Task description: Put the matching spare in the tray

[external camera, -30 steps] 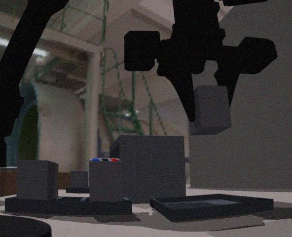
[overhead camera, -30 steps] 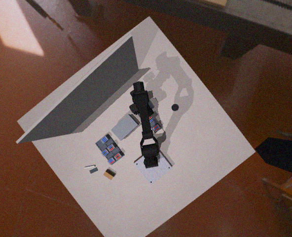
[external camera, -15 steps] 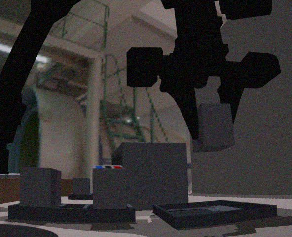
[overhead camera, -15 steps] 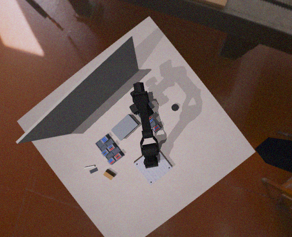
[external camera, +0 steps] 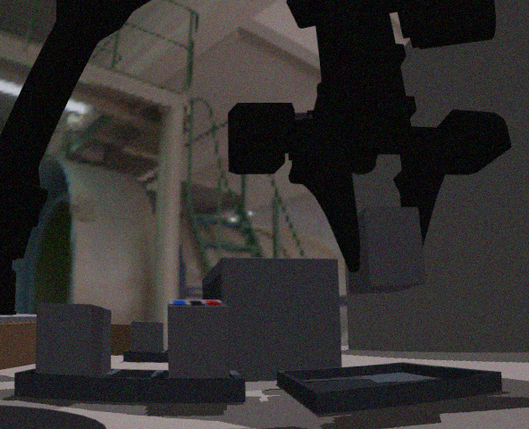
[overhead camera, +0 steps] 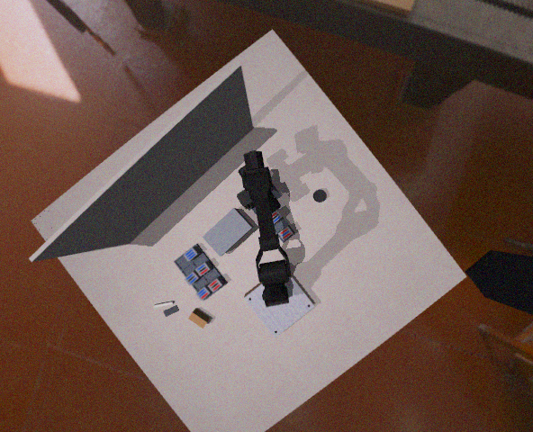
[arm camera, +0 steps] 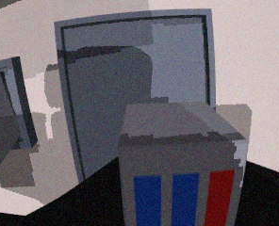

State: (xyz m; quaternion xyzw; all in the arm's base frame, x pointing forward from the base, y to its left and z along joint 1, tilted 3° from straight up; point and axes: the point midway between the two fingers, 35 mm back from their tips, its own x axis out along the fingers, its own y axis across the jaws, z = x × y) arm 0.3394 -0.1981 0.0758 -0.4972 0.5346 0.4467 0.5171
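My gripper [external camera: 389, 254] [overhead camera: 253, 162] is shut on a grey spare block [external camera: 384, 274] [arm camera: 184, 214] whose face shows blue, blue and red stripes. It holds the block in the air above the dark shallow tray [external camera: 390, 381] [arm camera: 209, 56], which is empty. The mounted unit, a large plain grey box [external camera: 279, 314] [overhead camera: 227, 230], stands to the left of the tray. A rack of other spares [overhead camera: 200, 271] [external camera: 130, 388] stands further left. One spare on it [external camera: 195, 339] shows blue, black and red on top. In the top view the arm hides the tray.
A tall dark panel [overhead camera: 164, 172] stands behind the mounted unit. A second holder with striped spares [overhead camera: 283, 228] lies partly under the arm. A black disc [overhead camera: 319, 195] lies to the right. A white stick [overhead camera: 163, 304], a dark chip [overhead camera: 171, 310] and a brown block [overhead camera: 200, 318] lie near the front.
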